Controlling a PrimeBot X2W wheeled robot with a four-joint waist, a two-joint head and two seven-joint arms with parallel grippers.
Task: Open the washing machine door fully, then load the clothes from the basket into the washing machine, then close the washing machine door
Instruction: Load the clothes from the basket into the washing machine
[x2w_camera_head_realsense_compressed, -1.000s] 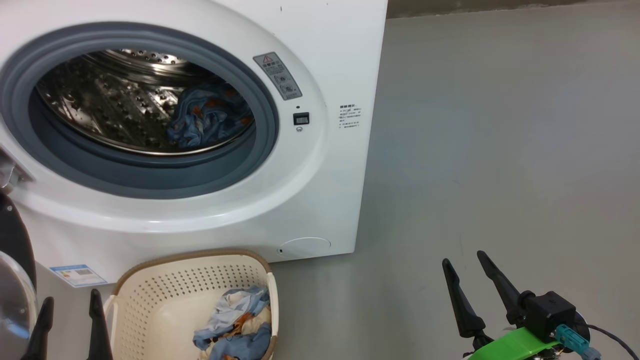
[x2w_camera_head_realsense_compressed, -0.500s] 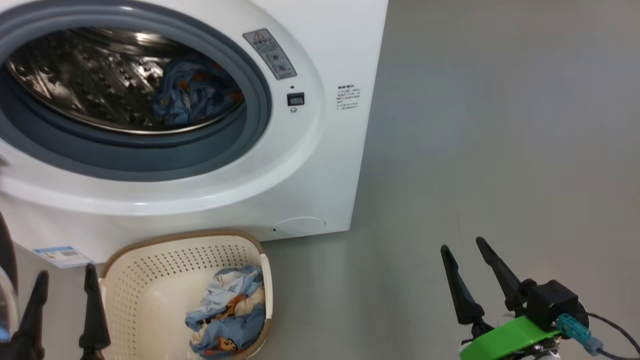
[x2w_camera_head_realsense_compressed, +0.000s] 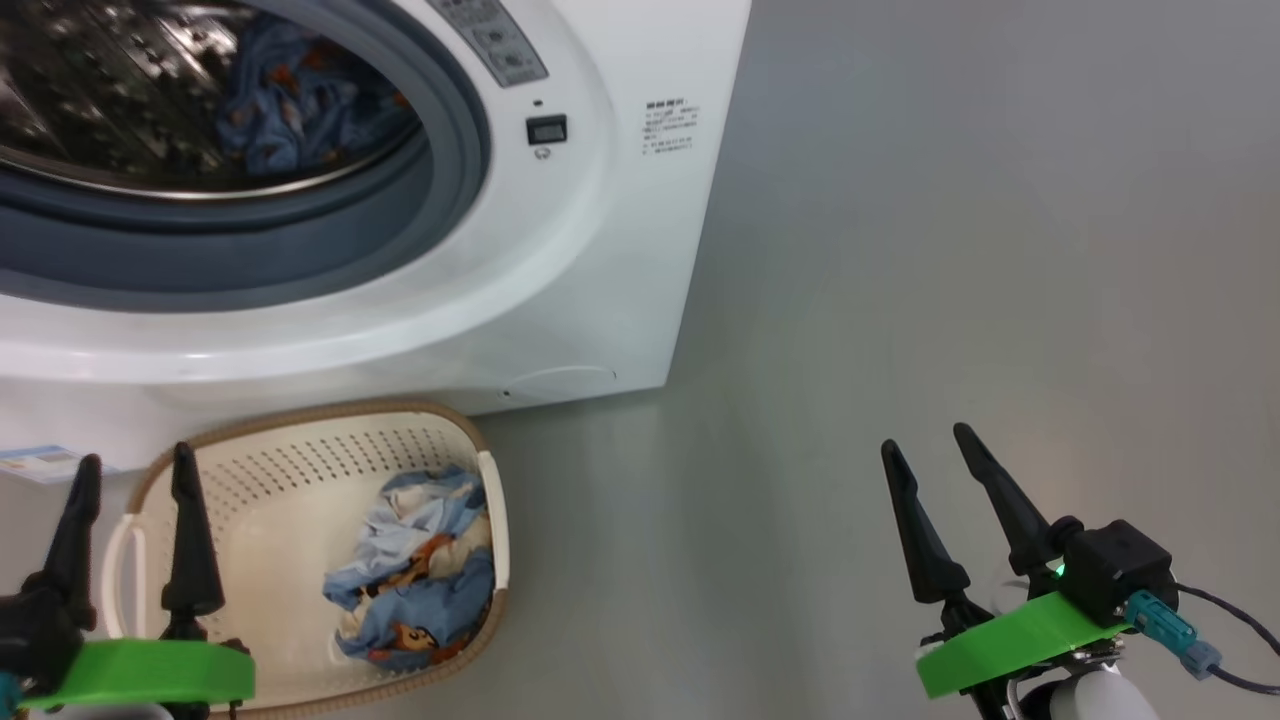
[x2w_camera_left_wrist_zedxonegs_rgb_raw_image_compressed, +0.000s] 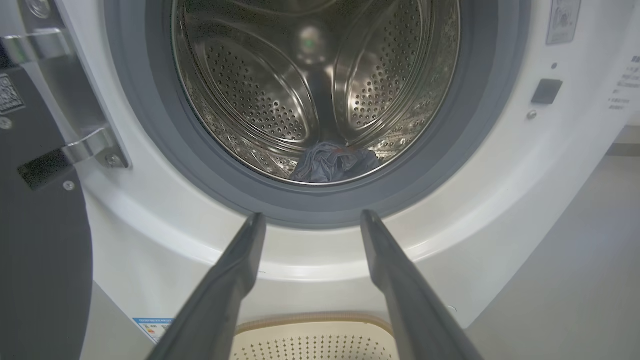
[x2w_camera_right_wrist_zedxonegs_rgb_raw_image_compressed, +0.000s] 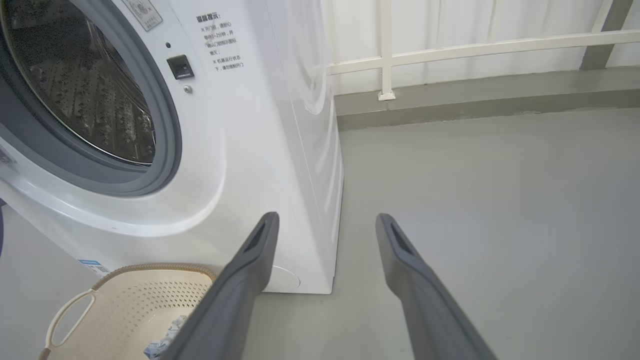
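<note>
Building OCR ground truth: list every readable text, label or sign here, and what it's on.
"温馨提示:" is the heading of the printed notice on the washing machine front; the lines below are too small to trust.
Grey sticker, up-left of that notice: unreadable.
Blue label, low on the front: blurred.
QR-style label on the washing machine door: unreadable.

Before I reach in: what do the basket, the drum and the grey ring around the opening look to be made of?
Basket: likely moulded plastic, matte cream, with punched holes and a brown woven-look rim.
Drum: seemingly stainless steel, shiny and perforated, mirroring the light.
Grey ring: probably rubber, dull and smooth, with no glare.
</note>
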